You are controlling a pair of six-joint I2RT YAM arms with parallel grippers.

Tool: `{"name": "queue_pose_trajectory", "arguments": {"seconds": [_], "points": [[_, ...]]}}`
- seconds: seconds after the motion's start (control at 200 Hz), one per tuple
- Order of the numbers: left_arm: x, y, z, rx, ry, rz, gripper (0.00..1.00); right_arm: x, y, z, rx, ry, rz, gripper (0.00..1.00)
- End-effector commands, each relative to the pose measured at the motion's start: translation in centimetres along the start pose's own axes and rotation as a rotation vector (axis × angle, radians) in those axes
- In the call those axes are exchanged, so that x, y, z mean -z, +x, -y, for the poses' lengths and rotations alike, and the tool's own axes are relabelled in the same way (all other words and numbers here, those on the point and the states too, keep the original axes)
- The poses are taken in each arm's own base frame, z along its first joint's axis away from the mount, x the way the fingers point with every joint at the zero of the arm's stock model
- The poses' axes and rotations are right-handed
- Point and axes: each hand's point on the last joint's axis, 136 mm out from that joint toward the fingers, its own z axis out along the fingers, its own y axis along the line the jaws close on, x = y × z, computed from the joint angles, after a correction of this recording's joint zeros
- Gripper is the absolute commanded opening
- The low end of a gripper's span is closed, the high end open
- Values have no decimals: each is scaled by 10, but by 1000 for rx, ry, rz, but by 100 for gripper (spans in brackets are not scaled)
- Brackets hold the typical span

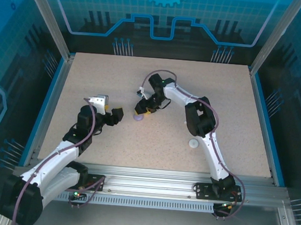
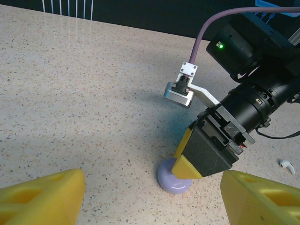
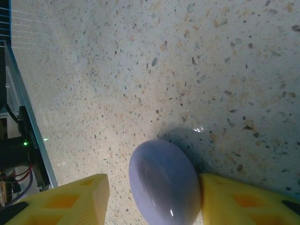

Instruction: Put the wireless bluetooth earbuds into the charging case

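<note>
Purple case (image 3: pixel 164 183) sits about mid-table (image 1: pixel 235 98), well clear of every edge. It's lid-side up and looks shut, though no seam is visible to confirm.

R gripper (image 1: pixel 141 112) is down over it w/ jaws apart, straddling it. In the right wrist view one yellow finger (image 3: pixel 243 201) touches the case's side, while the other has a gap to it, so it's not clamped.

L gripper (image 1: pixel 116 115) is near the case, on the side toward the left edge. It's pointed at the case, jaws wide apart and holding nothing.

White earbud (image 2: pixel 287 165) lies loose on the table beyond the R gripper, apart from the case. White case (image 1: pixel 193 143) is nearer the near edge, well apart from the purple one.

Handling, my read:
- Case is prob. light, hard plastic, glossy and domed, so slippery. It'll likely skate on the table or squirt out if pinched high on the curve.
- Best hold is low, across the widest part, w/ both pads square to the sides.
- Earbud is tiny and v. light, easy to flick away. Pinch it gently across the body or stem.
</note>
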Motion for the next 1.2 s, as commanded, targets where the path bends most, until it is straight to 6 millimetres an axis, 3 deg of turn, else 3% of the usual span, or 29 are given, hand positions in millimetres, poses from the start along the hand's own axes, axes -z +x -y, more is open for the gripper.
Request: {"name": "queue_pose_trajectory", "arguments": {"seconds": [0.0, 0.305, 0.32, 0.485, 0.655, 0.885, 1.045, 1.191], "points": [[1, -15, 6, -32, 23, 27, 77, 24, -11, 17, -18, 107, 49, 56], [-1, -13, 12, -47, 53, 1, 76, 67, -18, 3, 0, 209, 139, 59], [-1, -13, 13, -47, 55, 0, 76, 76, -20, -4, 10, 213, 160, 58], [-5, -8, 26, -56, 105, -31, 75, 112, 2, -14, -42, 274, 234, 61], [-13, 6, 52, -115, 171, -101, 75, 148, 56, -4, -190, 373, 297, 62], [-30, 30, 97, -209, 269, -220, 75, 189, 161, 18, -449, 495, 338, 62], [-40, 39, 109, -203, 286, -256, 74, 202, 229, 29, -661, 516, 305, 63], [-44, 41, 111, -208, 281, -268, 75, 206, 264, 34, -652, 631, 206, 64]]}}
